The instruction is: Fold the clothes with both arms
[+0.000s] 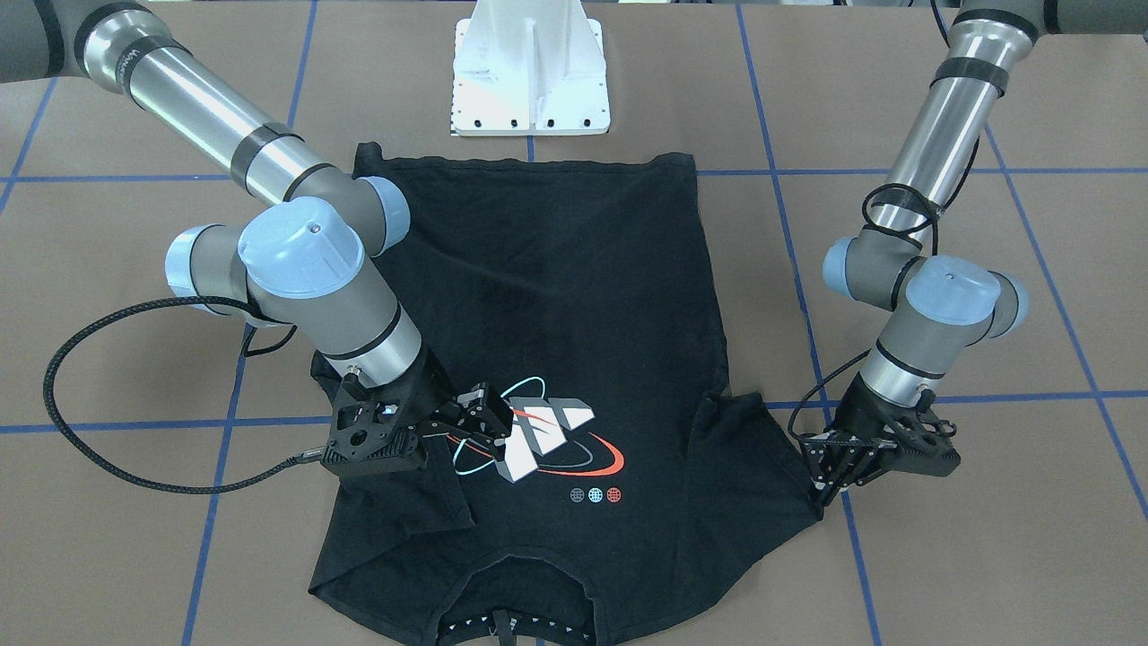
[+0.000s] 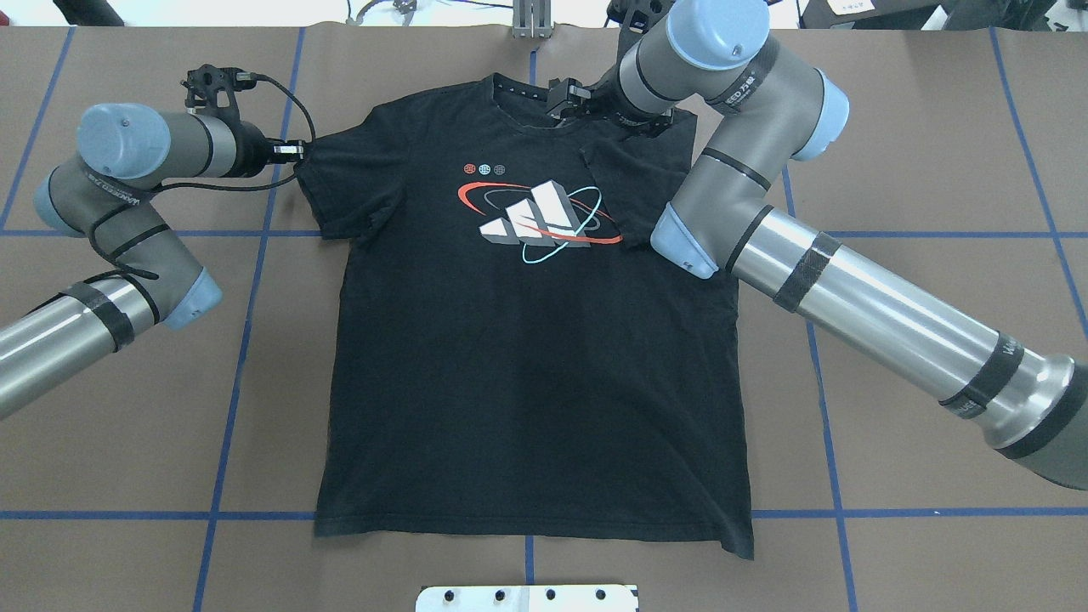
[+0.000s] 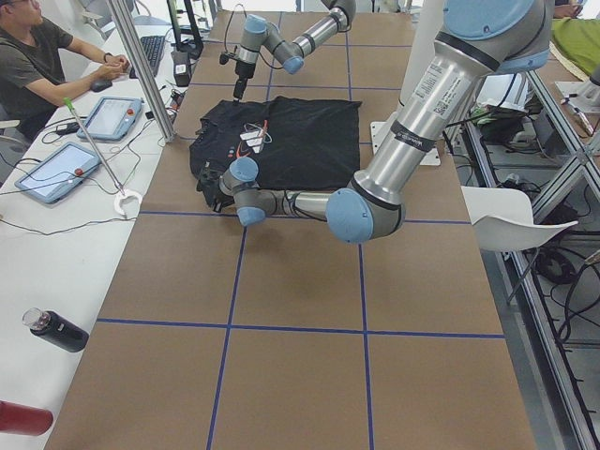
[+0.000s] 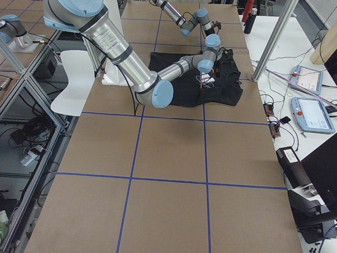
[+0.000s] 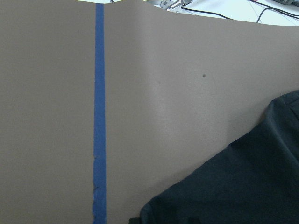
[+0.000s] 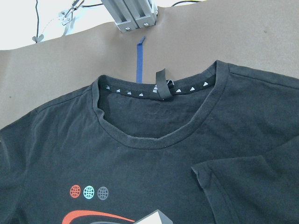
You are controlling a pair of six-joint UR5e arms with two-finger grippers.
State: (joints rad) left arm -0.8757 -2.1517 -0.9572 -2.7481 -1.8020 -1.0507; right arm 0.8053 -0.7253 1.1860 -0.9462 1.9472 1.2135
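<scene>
- The black T-shirt [image 2: 527, 357] lies flat and face up. Its printed graphic [image 2: 535, 217] sits directly under the right gripper [image 1: 484, 420], and its hem is well behind both grippers, toward the robot.
- One sleeve [image 2: 633, 183] lies folded in over the chest, just beside and below the right gripper. The collar [image 6: 159, 135] is a little ahead of that gripper, as its wrist camera shows.
- The other sleeve [image 1: 762, 440] is spread outward, and its outer edge touches or nearly touches the tips of the left gripper [image 1: 827, 480].
- The right gripper hovers above the cloth. Its jaws look parted and there is nothing between them.
- The left gripper points down at the sleeve hem. Its jaws are apart, not pinched on the fabric.
- Handling, as a judgement: the shirt is light, limp knit that will drape, wrinkle and drag rather than hold a shape.
- The best holds are probably doubled seams, meaning the sleeve hem, shoulder seam or collar band. The pinch should be thin so only the intended layers lift, and the print should be avoided.
- Beyond the left gripper's outer side is bare brown table [image 2: 918, 170] marked with blue tape lines [image 5: 99, 116].
- The white pedestal [image 1: 531, 76] stands far behind both grippers, just past the hem.
</scene>
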